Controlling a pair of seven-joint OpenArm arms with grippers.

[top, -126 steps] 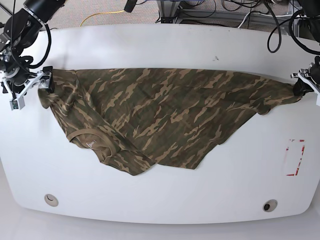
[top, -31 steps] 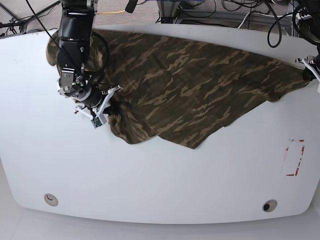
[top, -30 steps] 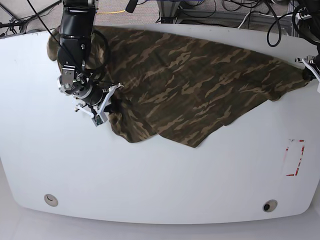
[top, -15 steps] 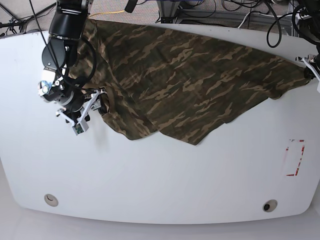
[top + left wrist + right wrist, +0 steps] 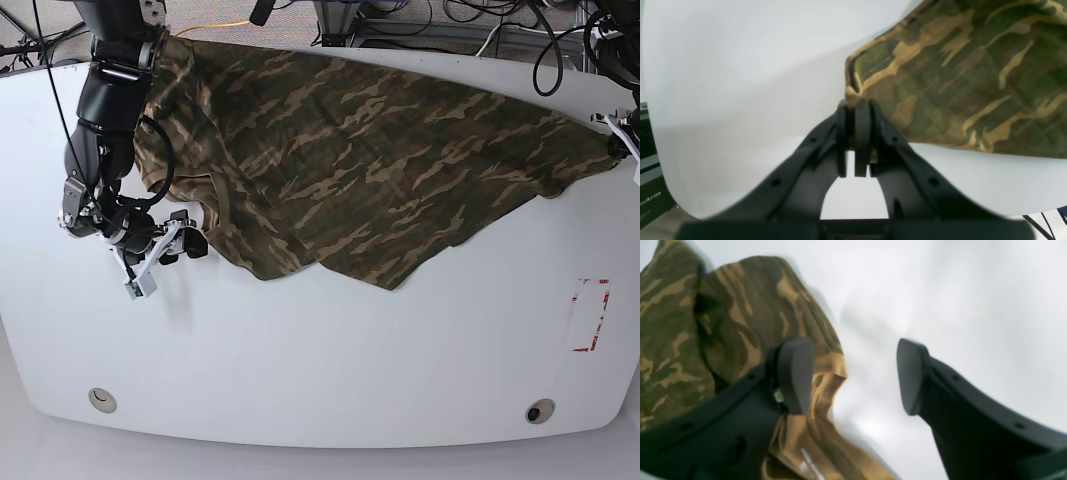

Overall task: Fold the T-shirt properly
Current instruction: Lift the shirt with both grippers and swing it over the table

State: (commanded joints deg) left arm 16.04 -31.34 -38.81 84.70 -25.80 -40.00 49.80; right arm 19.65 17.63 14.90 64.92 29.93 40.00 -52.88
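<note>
The camouflage T-shirt [image 5: 350,150] lies spread over the back half of the white table [image 5: 320,350], from the back left to the right edge. My left gripper [image 5: 857,133] [image 5: 628,140] is shut on a corner of the T-shirt [image 5: 957,73] at the table's right edge. My right gripper [image 5: 853,376] [image 5: 165,248] stands open beside the shirt's lower left fold, with nothing between its fingers. The T-shirt [image 5: 706,326] with its tan neckband sits just left of that gripper's left finger [image 5: 795,373].
A red-and-white marker [image 5: 590,315] sits on the table near the right side. Two round holes [image 5: 101,400] [image 5: 541,411] lie along the front edge. Cables and equipment run behind the table's back edge.
My right gripper has let go of the T-shirt's left fold, opened, and moved left and toward the front. The shirt's left part has settled on the table. The left gripper stayed put.
</note>
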